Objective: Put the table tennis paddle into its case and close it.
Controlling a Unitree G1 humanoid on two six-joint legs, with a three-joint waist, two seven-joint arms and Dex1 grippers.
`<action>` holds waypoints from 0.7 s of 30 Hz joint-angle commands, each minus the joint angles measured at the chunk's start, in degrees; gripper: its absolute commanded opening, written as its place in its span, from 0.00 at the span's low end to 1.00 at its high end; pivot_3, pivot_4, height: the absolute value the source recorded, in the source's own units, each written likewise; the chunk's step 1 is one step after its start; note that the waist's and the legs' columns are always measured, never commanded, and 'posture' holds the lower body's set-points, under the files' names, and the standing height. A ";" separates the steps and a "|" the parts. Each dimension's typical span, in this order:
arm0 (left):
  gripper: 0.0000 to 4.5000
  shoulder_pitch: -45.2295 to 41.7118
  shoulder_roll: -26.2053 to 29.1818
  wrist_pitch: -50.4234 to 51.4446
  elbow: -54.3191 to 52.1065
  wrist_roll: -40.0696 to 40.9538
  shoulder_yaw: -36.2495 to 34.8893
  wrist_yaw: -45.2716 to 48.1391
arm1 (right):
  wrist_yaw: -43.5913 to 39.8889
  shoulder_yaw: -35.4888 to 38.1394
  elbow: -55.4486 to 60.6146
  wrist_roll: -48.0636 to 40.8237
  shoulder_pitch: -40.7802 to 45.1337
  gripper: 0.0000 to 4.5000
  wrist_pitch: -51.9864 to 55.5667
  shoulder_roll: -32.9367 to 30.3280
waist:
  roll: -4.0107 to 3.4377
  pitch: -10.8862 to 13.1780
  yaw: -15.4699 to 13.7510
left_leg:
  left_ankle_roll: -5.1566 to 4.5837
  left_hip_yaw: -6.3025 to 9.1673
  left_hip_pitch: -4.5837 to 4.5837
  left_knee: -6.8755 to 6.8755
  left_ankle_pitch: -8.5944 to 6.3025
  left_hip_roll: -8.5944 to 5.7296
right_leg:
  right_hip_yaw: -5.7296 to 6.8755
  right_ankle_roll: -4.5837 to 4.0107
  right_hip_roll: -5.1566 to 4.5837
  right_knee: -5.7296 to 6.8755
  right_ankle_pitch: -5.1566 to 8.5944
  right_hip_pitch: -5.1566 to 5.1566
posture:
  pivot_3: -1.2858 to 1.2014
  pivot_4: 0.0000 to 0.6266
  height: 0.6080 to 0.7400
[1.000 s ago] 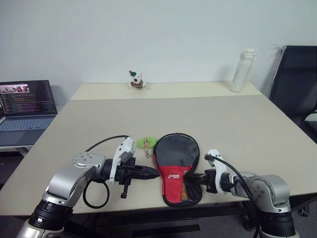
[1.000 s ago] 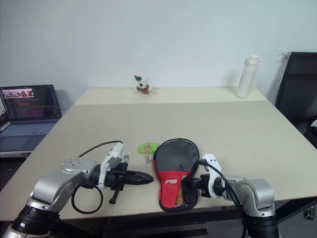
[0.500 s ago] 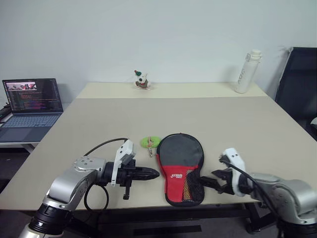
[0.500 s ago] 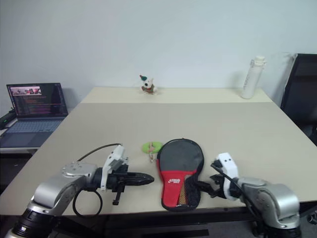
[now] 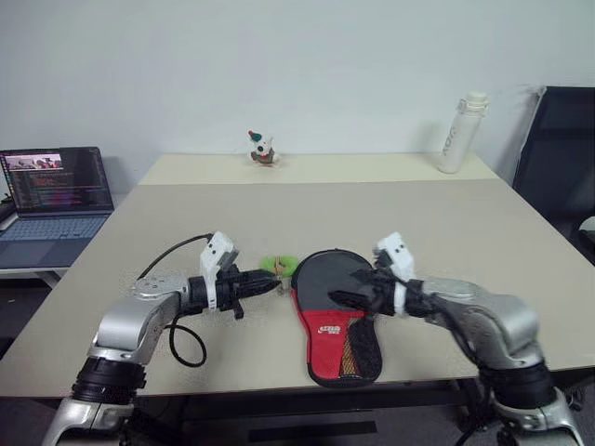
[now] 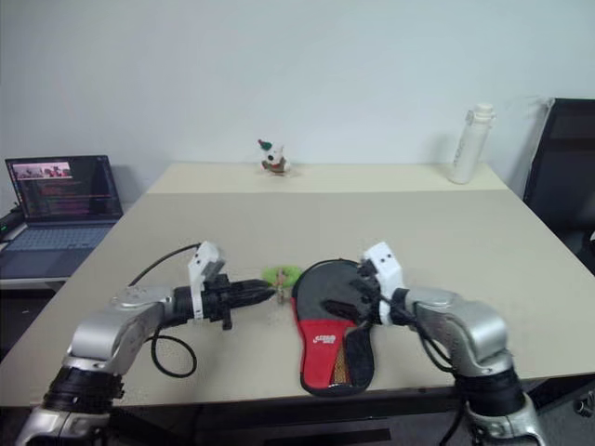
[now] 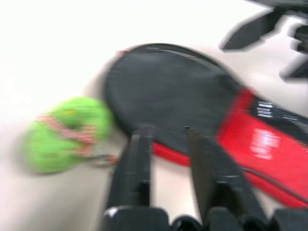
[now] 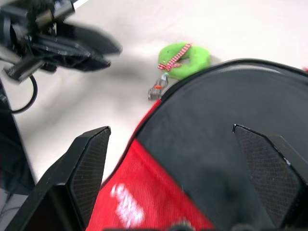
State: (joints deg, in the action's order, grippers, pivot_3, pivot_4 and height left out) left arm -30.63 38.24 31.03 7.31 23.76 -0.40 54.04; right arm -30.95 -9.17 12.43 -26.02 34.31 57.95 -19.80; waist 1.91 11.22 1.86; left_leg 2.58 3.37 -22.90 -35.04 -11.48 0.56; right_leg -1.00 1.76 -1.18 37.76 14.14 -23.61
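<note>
Beige table (image 5: 446,223): right tool (image 5: 358,290) spread wide over case (image 5: 335,311); left tool (image 5: 265,280) slightly parted, level, empty.

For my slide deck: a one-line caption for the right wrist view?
Right gripper, fingers spread, over the black-and-red fabric paddle case beside a green ring charm.

A beige table (image 5: 446,232) carries a green ring charm (image 5: 272,265) near its front, a small toy figure (image 5: 261,149) and white bottle (image 5: 458,132) at its far edge; an open laptop (image 5: 51,190) stands left, a black chair (image 5: 558,149) right.
</note>
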 commanded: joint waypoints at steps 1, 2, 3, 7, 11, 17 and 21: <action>0.61 -3.04 -1.64 -2.83 2.81 -3.10 -0.90 -4.30 | -0.05 -4.50 -3.77 4.89 0.74 1.00 -7.13 0.96 | 0.00 0.00 -0.02 | 0.00 0.00 0.00 0.00 0.00 0.00 | 0.01 0.00 0.00 0.01 0.00 0.00 | 0.52 0.24 1.00; 0.69 -4.04 -2.47 -3.54 4.41 -4.44 -0.77 -6.36 | -0.20 -5.68 -4.61 6.20 0.54 1.00 -8.47 0.86 | 0.00 0.00 -0.05 | 0.00 0.01 -0.01 0.00 0.00 0.00 | 0.01 0.00 0.00 0.01 0.00 -0.01 | 0.52 0.24 1.00; 0.78 -4.72 -3.06 -4.10 5.56 -5.43 -0.72 -7.72 | -0.40 -6.43 -5.18 7.14 0.41 1.00 -9.45 0.78 | 0.00 0.00 -0.11 | 0.00 0.01 -0.01 0.00 0.00 -0.01 | 0.01 0.00 -0.01 0.02 0.00 -0.01 | 0.52 0.24 1.00; 0.99 -10.62 -7.32 -4.50 16.13 -9.71 -0.11 -14.76 | -0.41 -6.98 -5.40 8.21 -0.89 1.00 -10.20 1.19 | 0.01 -0.01 -0.30 | 0.01 0.04 0.00 -0.05 0.00 -0.03 | 0.03 0.00 -0.03 0.09 -0.01 0.00 | 0.52 0.24 1.00; 0.99 -15.10 -9.83 -4.89 24.86 -11.00 0.45 -13.53 | -0.51 -6.84 -4.82 8.66 -1.72 1.00 -9.83 1.51 | 0.02 -0.01 -0.14 | 0.01 0.07 0.00 -0.09 0.00 -0.05 | 0.06 0.01 -0.02 0.14 -0.02 0.01 | 0.52 0.24 1.00; 0.99 -21.09 -13.65 -6.96 39.60 -14.05 4.47 -5.21 | 0.43 -7.02 -4.57 9.64 -2.09 1.00 -9.67 2.67 | 0.02 -0.01 -0.01 | 0.01 0.07 0.01 -0.08 0.00 -0.05 | 0.08 0.01 0.00 0.17 -0.02 0.00 | 0.52 0.24 1.00; 0.99 -22.42 -13.71 -9.66 43.20 -16.70 6.57 -0.91 | 0.90 -6.78 -4.26 10.17 -2.28 1.00 -9.72 2.81 | 0.02 -0.01 -0.07 | 0.01 0.07 0.01 -0.08 0.00 -0.07 | 0.07 0.00 -0.02 0.17 -0.01 0.01 | 0.52 0.24 1.00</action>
State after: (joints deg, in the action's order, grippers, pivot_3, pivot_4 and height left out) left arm -52.75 24.83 21.91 49.32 7.95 4.77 50.62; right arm -30.35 -16.86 6.01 -16.36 32.08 49.00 -17.21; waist 1.93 11.21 1.80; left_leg 2.59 3.44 -22.89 -35.12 -11.48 0.48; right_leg -0.93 1.77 -1.20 37.92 14.12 -23.59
